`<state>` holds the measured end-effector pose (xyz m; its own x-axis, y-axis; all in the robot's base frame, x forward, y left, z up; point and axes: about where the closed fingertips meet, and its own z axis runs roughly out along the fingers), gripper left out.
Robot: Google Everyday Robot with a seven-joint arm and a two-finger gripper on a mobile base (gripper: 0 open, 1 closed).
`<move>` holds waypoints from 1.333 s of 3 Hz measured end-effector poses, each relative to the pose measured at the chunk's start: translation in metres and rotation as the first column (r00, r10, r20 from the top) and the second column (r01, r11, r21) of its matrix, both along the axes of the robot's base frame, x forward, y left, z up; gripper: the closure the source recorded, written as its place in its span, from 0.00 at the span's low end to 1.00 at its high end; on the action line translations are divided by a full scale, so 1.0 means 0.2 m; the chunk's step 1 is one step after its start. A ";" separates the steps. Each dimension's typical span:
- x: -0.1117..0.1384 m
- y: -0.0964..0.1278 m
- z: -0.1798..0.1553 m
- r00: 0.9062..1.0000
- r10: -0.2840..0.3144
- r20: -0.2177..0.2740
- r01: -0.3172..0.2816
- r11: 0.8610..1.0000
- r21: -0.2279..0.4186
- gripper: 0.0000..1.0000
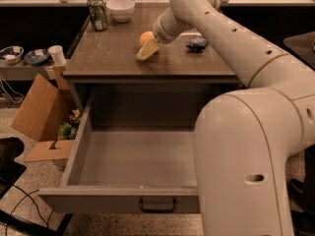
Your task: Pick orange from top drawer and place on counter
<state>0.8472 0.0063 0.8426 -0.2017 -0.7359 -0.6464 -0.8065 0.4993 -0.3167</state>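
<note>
The orange [144,36] is at the middle of the counter [108,58], low over its surface or resting on it; I cannot tell which. My gripper [148,47] is right at the orange, reaching down from the big white arm [231,38], and partly covers its front. The top drawer [98,198] is pulled fully out below the counter. Its inside shows nothing in it, and its dark handle [157,205] is at the front centre.
A green can [97,13] and a white bowl [120,9] stand at the counter's back left. A small dark blue object [197,43] lies right of the gripper. An open cardboard box [39,112] is on the floor at left. The arm's base [246,171] fills the right.
</note>
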 end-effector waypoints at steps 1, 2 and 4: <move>0.00 0.00 0.00 1.000 0.000 0.000 0.000 1.000 0.000 0.00; -0.05 -0.02 0.12 1.000 -0.013 0.008 0.013 1.000 -0.002 0.00; -0.46 -0.18 0.64 0.985 -0.144 0.090 0.145 0.989 -0.011 0.00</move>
<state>0.7562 -0.0298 0.9700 -0.2491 -0.7147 -0.6536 -0.6944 0.6022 -0.3939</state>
